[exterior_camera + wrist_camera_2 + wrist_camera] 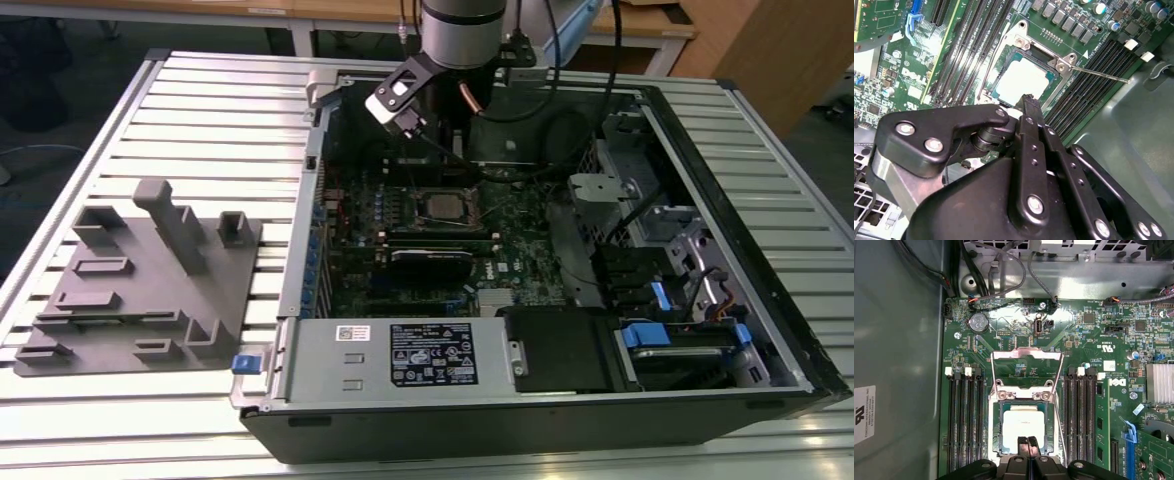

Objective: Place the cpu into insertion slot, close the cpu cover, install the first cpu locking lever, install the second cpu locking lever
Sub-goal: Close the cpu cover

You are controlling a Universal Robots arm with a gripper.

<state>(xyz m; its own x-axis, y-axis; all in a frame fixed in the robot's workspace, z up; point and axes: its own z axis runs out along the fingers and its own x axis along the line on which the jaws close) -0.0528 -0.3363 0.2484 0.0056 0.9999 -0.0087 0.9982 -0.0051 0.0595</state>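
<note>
**Socket area.** The cpu (1024, 425) lies flat, metal top upward, seated in the insertion slot (1021, 392) in the far half of the open case (400, 440). Being square, it has no long axis. The cpu cover (1026, 354) is swung back off the socket, presumably to leave the chip accessible. My gripper (1027, 444) hovers over the chip's edge, fingers drawn together, grasping nothing.

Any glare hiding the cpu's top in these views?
Second wrist view: the cpu blows out to near white. First wrist view: it is washed pale, and glare streaks the motherboard beyond it. Exterior view: it reads dull grey, no glare.
</note>
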